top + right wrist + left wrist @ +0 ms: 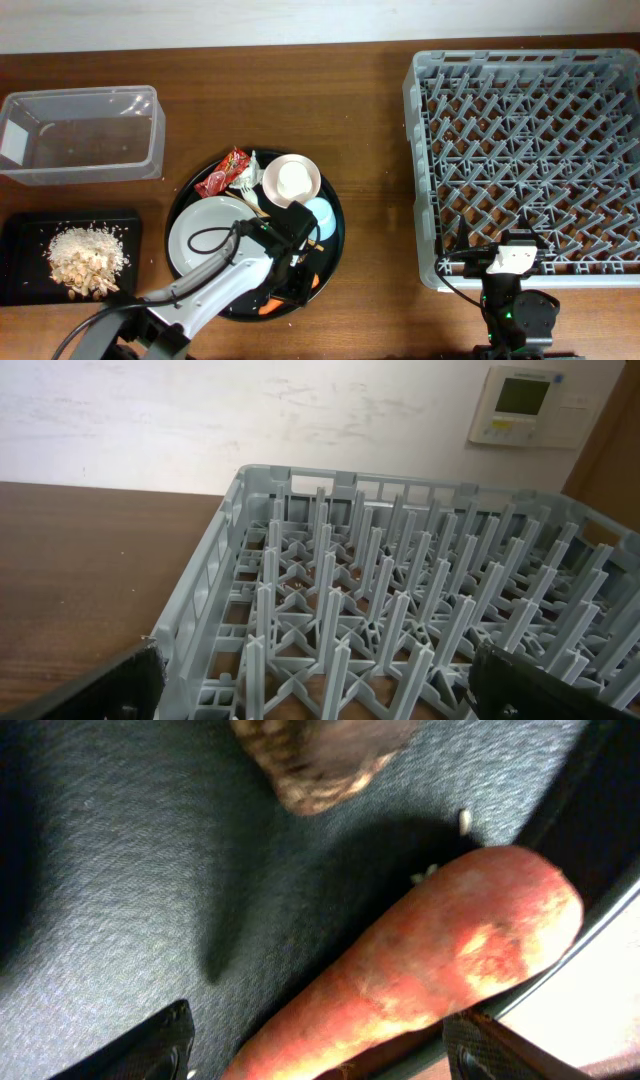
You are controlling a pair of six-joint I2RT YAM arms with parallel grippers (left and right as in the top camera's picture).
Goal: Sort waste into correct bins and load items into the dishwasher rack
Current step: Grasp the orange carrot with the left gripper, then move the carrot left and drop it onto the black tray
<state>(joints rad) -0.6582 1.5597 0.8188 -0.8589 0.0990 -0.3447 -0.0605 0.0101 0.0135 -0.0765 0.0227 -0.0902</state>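
An orange carrot (420, 970) lies on the round black tray (335, 240), near its front right rim. My left gripper (315, 1050) is open and straddles the carrot, with both fingers standing a little off its sides. From overhead, this gripper (290, 285) is low over the tray, and the arm hides most of the carrot. On the same tray are a white plate (200, 240), a pinkish-white bowl (292, 180), a light blue cup (320, 213) and a red wrapper (222, 172). My right gripper (320, 690) is open and empty above the near edge of the grey dishwasher rack (530, 150).
A clear plastic tub (80, 135) stands at the back left. In front of it, a shallow black tray (20, 270) holds rice with brown scraps (88, 258). A brown scrap (320, 760) and a few rice grains (465, 817) lie on the round tray beyond the carrot.
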